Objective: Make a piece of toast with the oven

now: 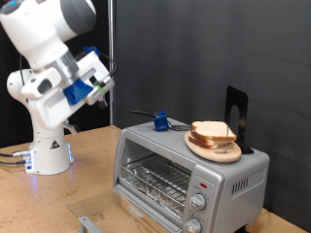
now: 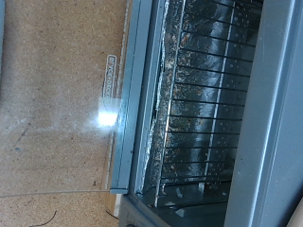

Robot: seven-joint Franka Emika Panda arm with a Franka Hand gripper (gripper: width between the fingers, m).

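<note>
The silver oven (image 1: 185, 170) stands on the wooden table at the exterior view's right. Its glass door (image 1: 97, 209) hangs open and lies flat in front. The wire rack (image 1: 155, 180) inside is bare. Two slices of bread lie stacked on a round wooden plate (image 1: 209, 149) on top of the oven. My gripper (image 1: 101, 87) is up in the air at the exterior view's left, apart from the oven and above its open door. The wrist view looks down on the open door (image 2: 57, 104) and the rack (image 2: 204, 104). No fingers show there.
A black tool (image 1: 157, 121) with a blue block on it lies on the oven's top at the back. A black stand (image 1: 236, 116) rises behind the plate. The oven's round knobs (image 1: 197, 202) are at its right front. The white robot base (image 1: 49, 146) stands at the left.
</note>
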